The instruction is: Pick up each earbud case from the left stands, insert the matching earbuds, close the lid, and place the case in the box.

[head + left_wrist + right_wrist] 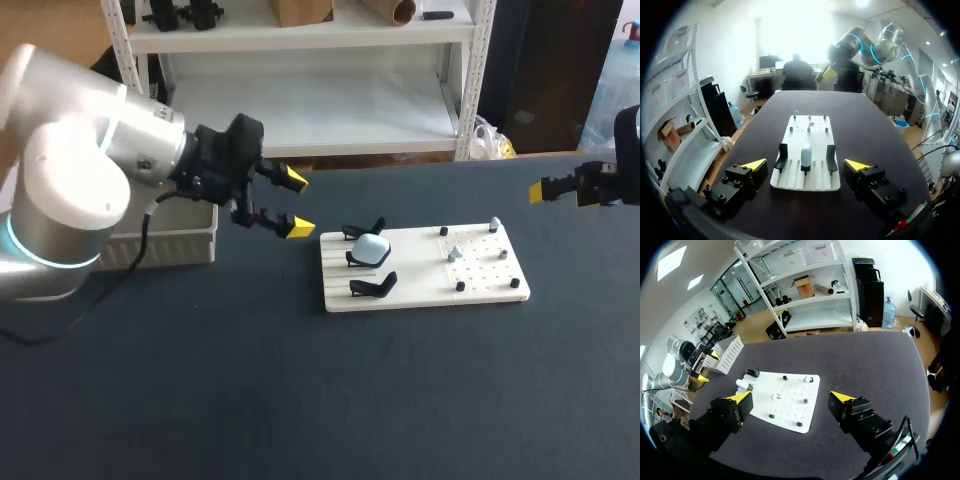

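case: one pale case [372,247], lid shut as far as I can tell, on the middle stand at the board's left end.
stands: three black stands [373,287] in a row on the board's left end; the two outer ones are bare.
earbuds: two small pale pieces [455,252] on the board's right half among black pegs [460,286]; probably the buds, too small to be sure.
board: white board [420,295], flat, mid-table.
left gripper: left gripper [294,204] well left of the board, above the table, aimed along the board at the case; fingers spread wide, nothing between them.
right gripper: right gripper [791,398] well right of the board, raised; fingers wide apart, empty.
box: grey box [190,245] far left of the board, behind the left arm; its inside is hidden.
progress: early for this case, which is not picked, filled or boxed. The bare stands may mean other cases are already done; the hidden box gives no proof.
left to do: grasp case, open lid, seat buds, close, carry to box.
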You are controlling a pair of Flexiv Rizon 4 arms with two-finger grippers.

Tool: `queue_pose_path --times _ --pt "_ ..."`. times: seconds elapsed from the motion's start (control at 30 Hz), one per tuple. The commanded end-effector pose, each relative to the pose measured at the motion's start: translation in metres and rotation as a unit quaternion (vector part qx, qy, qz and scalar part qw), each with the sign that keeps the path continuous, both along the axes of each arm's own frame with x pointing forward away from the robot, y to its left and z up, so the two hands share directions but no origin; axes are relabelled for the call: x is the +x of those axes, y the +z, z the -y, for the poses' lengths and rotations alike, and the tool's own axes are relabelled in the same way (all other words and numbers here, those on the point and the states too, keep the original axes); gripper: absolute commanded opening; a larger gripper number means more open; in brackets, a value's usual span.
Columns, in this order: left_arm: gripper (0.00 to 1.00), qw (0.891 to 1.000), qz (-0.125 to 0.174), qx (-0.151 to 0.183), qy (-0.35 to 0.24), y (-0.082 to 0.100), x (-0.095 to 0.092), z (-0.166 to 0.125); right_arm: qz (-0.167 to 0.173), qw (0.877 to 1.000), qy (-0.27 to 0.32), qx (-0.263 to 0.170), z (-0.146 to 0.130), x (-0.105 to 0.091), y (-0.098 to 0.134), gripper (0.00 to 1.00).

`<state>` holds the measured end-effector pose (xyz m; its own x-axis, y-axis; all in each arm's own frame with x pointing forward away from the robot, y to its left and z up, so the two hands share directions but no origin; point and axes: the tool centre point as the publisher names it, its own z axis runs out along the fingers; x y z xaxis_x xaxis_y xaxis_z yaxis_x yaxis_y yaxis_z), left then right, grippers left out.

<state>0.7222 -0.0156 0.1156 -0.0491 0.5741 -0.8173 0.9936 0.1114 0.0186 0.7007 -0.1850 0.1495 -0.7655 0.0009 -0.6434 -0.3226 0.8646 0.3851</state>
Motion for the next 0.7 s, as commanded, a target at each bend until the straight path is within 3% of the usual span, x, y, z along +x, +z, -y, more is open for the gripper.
queue_pose_path --times 0.03,0.53,0.7 --pt "1.00 1.000 -0.002 -0.010 -0.015 -0.013 0.005 0.010 0.000 1.000 0.002 0.001 0.000 0.001 -0.001 1.00" --pt "1.00 0.999 -0.007 -0.027 -0.038 -0.054 0.005 0.035 0.000 1.000 0.002 0.001 0.000 0.001 -0.001 1.00" --pt "0.91 0.999 -0.008 -0.030 -0.036 -0.068 0.008 0.043 0.000 1.000 0.002 0.001 0.000 0.001 -0.001 1.00"
